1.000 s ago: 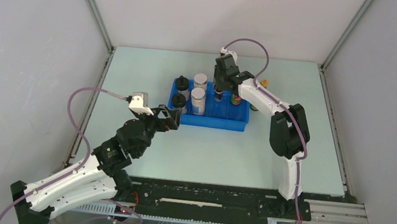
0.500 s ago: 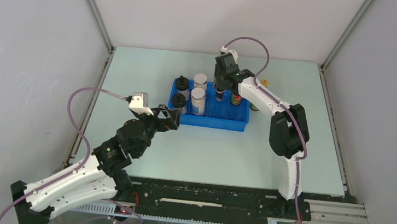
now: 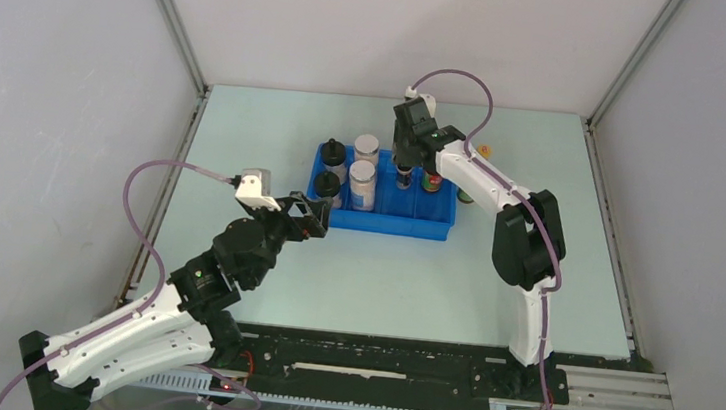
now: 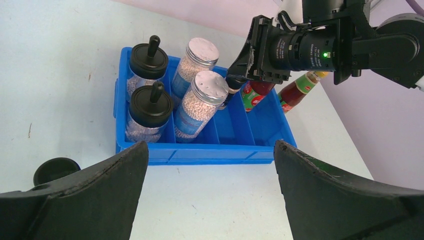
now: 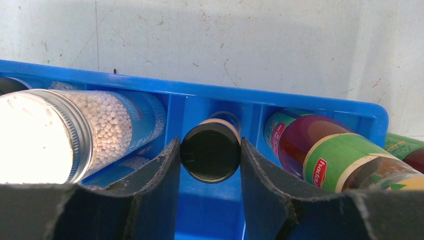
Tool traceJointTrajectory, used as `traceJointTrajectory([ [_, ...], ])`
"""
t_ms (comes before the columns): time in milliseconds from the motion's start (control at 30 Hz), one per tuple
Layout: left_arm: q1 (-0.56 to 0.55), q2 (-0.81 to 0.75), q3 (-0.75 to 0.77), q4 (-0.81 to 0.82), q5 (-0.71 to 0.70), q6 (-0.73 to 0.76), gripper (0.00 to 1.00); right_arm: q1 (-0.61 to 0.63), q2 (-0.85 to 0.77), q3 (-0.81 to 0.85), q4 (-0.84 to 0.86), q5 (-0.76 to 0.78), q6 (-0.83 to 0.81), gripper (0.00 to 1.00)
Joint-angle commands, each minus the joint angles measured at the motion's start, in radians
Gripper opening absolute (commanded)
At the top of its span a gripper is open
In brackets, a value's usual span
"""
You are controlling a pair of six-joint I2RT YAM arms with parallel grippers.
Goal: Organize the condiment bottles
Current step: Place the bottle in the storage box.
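Short dark black-lidded bottle (image 5: 210,156), clamped in the right gripper (image 3: 403,165) over the blue tray (image 5: 320,108) compartment between a white-lidded bottle (image 5: 100,127) and a red-green-labelled bottle (image 5: 320,152), is best lowered upright before release; the left gripper (image 4: 210,150) is seen wide, empty.

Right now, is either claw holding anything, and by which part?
The right claw grips a short dark bottle by its black lid, at the blue tray. The left claw is open and empty.

Black lid (image 4: 56,169) half hidden, far red-green bottle (image 5: 402,146) cropped
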Motion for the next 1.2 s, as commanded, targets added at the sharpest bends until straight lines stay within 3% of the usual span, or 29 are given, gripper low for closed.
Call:
traceJointTrajectory([
  [0,-0.006,-0.011,0.01,0.024,-0.013,0.006,1.0,-0.004,0.003,0.044,0.002,0.009,0.021,0.0],
  [1167,-0.006,0.015,0.009,0.028,-0.017,0.011,1.0,-0.018,0.034,0.037,0.044,-0.042,0.028,0.03],
])
